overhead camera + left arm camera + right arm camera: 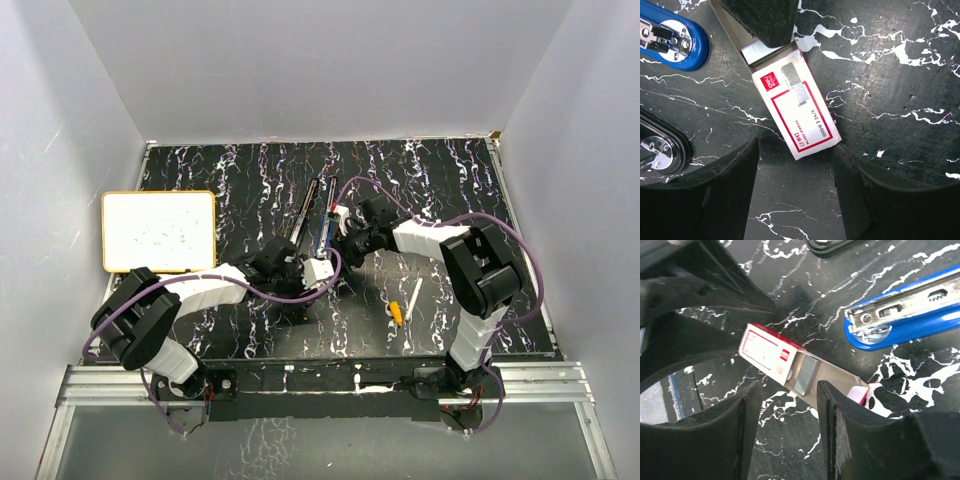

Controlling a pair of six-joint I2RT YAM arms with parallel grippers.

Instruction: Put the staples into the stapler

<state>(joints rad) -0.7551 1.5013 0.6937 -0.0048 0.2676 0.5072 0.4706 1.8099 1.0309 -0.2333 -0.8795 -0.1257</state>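
The staples box (795, 112), red and white, lies flat on the black marbled table. Its tan inner tray (832, 377) is slid partway out, baring a grey strip of staples (802, 375). A blue stapler (910, 315) lies open close by, and a black stapler (660, 150) lies beside it. My left gripper (795, 172) is open, and the box's closed end lies just between its fingertips. My right gripper (787, 412) is open over the tray end. In the top view the left gripper (285, 265) and right gripper (350, 240) face each other mid-table.
A white stick and a yellow-orange object lie to the right of the grippers. A yellow-framed white board (158, 230) sits at the table's left edge. White walls enclose the table on three sides.
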